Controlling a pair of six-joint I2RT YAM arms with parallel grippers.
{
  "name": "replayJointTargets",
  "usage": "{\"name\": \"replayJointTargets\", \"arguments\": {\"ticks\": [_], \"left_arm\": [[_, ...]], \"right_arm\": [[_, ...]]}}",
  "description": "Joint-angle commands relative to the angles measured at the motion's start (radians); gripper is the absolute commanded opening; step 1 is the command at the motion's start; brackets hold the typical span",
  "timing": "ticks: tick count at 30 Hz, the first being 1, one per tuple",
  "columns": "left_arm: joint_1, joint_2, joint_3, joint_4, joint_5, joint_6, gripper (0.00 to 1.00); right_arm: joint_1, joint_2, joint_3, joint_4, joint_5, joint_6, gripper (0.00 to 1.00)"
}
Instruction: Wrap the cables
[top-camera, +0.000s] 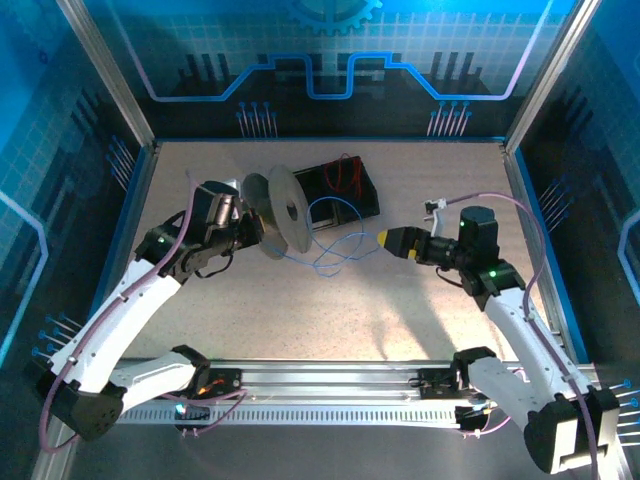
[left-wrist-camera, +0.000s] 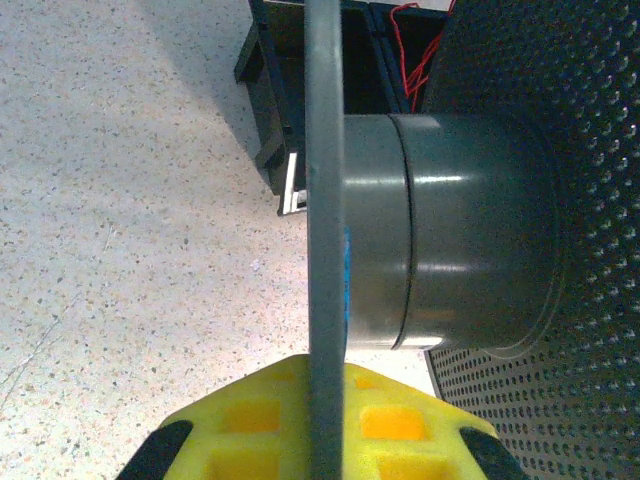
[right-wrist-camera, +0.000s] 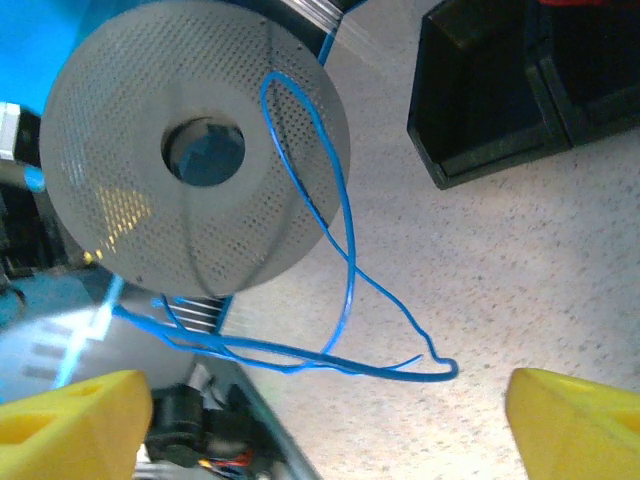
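Observation:
My left gripper (top-camera: 250, 232) (left-wrist-camera: 325, 400) is shut on the thin rim of a grey spool (top-camera: 288, 210), holding it on edge above the table. In the left wrist view its yellow fingers (left-wrist-camera: 240, 420) clamp one flange (left-wrist-camera: 324, 200), with the spool's core (left-wrist-camera: 470, 230) to the right. The blue cable (top-camera: 330, 245) (right-wrist-camera: 340, 250) sticks out from the spool in loose loops above the table. My right gripper (top-camera: 384, 240) (right-wrist-camera: 325, 420) is open just right of those loops; its yellow fingertips (right-wrist-camera: 575, 420) stand far apart and touch nothing. The red cable (top-camera: 345, 172) (left-wrist-camera: 415, 50) lies in a black box.
The black box (top-camera: 366, 192) (right-wrist-camera: 500, 90) stands behind the spool near the table's middle back. A metal rail (top-camera: 330, 385) runs along the near edge between the arm bases. Blue walls (top-camera: 560, 80) enclose the table on three sides.

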Motion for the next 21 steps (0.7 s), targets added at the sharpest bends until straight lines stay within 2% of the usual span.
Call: {"name": "replayJointTargets", "arguments": {"ticks": [1, 3, 10, 15, 19, 21], "left_arm": [[0.010, -0.024, 0.062, 0.027, 0.006, -0.041, 0.00], [0.012, -0.019, 0.072, 0.020, 0.019, -0.048, 0.00], [0.034, -0.009, 0.086, 0.037, 0.135, -0.080, 0.00], [0.054, -0.022, 0.062, 0.077, 0.227, -0.121, 0.00], [0.074, -0.030, 0.025, 0.135, 0.320, -0.187, 0.00], [0.077, -0.037, 0.004, 0.170, 0.356, -0.225, 0.00]], "right_arm": [[0.043, -0.042, -0.068, 0.090, 0.086, -0.074, 0.81], [0.076, -0.072, -0.122, 0.151, 0.127, -0.095, 0.77], [0.203, -0.052, -0.152, 0.218, 0.231, -0.220, 0.78], [0.251, -0.005, -0.188, 0.346, 0.291, -0.179, 0.71], [0.305, -0.014, -0.272, 0.549, 0.405, -0.094, 0.70], [0.338, -0.018, -0.298, 0.593, 0.475, -0.081, 0.73]]}}
